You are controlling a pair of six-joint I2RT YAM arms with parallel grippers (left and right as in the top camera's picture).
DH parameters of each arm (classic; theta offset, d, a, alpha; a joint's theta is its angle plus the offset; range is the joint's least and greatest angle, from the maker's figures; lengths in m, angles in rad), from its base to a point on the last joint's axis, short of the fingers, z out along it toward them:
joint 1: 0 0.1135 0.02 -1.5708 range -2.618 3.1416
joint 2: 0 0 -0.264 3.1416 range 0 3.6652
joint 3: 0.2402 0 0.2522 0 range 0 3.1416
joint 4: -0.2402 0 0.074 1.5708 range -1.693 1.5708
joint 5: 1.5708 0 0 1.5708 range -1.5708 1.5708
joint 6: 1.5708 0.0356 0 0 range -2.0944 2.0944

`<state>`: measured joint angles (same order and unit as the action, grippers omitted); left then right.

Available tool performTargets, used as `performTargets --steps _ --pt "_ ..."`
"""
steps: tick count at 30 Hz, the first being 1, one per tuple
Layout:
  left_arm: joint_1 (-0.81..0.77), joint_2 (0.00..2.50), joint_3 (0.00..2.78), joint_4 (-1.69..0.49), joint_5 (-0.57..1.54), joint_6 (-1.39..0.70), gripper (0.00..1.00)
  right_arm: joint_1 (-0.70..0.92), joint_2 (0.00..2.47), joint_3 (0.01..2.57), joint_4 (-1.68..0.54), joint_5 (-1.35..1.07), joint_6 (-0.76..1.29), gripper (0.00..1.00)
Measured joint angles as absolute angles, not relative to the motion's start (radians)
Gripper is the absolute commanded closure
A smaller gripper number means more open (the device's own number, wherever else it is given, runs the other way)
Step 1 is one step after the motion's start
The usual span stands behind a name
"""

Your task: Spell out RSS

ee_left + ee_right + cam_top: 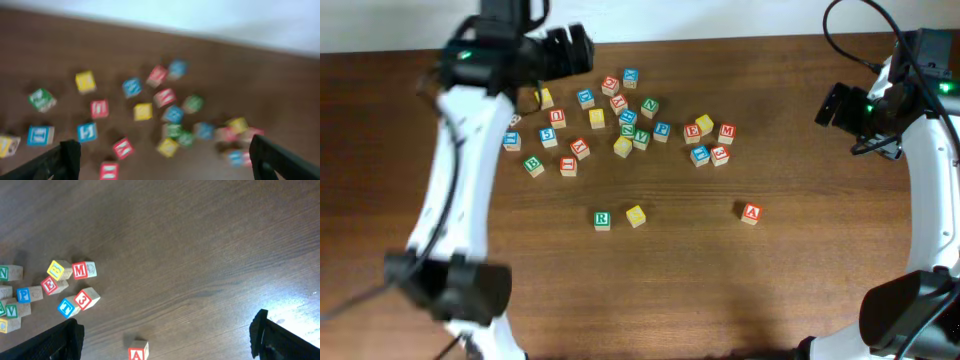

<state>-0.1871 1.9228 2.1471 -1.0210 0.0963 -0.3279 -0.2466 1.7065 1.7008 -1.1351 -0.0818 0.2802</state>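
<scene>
Many lettered wooden blocks lie in a loose cluster (620,115) at the back middle of the table. A green R block (602,219) sits alone nearer the front, with a yellow block (636,216) just to its right. A blue S block (86,132) shows in the blurred left wrist view, and it appears in the overhead view (548,137) at the cluster's left. My left gripper (568,50) (165,162) is open and empty, held above the back left of the cluster. My right gripper (832,105) (165,340) is open and empty, high at the far right.
A red A block (750,212) (137,352) lies alone at the front right. A small group with a red M block (80,270), a red 3 block (85,299) and a blue T block (66,307) sits right of the cluster.
</scene>
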Motion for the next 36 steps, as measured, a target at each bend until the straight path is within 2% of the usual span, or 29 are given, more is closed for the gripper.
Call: performTargets --steps 1,5,8,10,11,12,14,16,19,21,24,28,29,36 --pt "-0.187 2.026 2.147 -1.036 0.070 -0.316 0.17 -0.247 1.707 1.701 -1.135 -0.082 0.281 0.02" --pt "-0.209 2.237 2.147 -1.004 0.015 -0.302 0.22 -0.247 1.707 1.701 -1.135 -0.082 0.281 0.02" --pt "-0.285 2.366 2.147 -0.989 -0.123 -0.298 0.24 -0.247 1.707 1.701 -1.135 -0.082 0.280 0.02" --pt "-0.319 2.405 2.147 -0.960 -0.162 -0.298 0.35 -0.247 1.707 1.701 -1.135 -0.082 0.280 0.02" --pt "-0.328 2.425 2.147 -0.950 -0.184 -0.295 0.46 -0.247 1.707 1.701 -1.135 -0.082 0.281 0.02" --pt "-0.324 2.429 2.147 -0.949 -0.192 -0.298 0.48 -0.247 1.707 1.701 -1.135 -0.082 0.280 0.02" --pt "-0.318 2.430 2.147 -0.932 -0.204 -0.299 0.46 -0.247 1.707 1.701 -1.135 -0.082 0.280 0.02" --pt "-0.318 2.430 2.147 -0.908 -0.214 -0.327 0.37 -0.247 1.707 1.701 -1.135 -0.082 0.281 0.02" --pt "-0.318 2.461 2.150 -0.899 -0.215 -0.367 0.38 -0.247 1.707 1.701 -1.135 -0.082 0.281 0.02" --pt "-0.318 2.503 2.149 -0.886 -0.214 -0.372 0.41 -0.247 1.707 1.701 -1.135 -0.082 0.280 0.02" --pt "-0.318 2.505 2.151 -0.836 -0.211 -0.384 0.55 -0.247 1.707 1.701 -1.135 -0.082 0.280 0.02" --pt "-0.318 2.505 2.151 -0.825 -0.210 -0.386 0.60 -0.247 1.707 1.701 -1.135 -0.082 0.280 0.02" --pt "-0.318 2.505 2.151 -0.825 -0.210 -0.386 0.68 -0.247 1.707 1.701 -1.135 -0.082 0.280 0.02" --pt "-0.318 2.505 2.151 -0.826 -0.210 -0.386 0.70 -0.247 1.707 1.701 -1.135 -0.082 0.281 0.02"
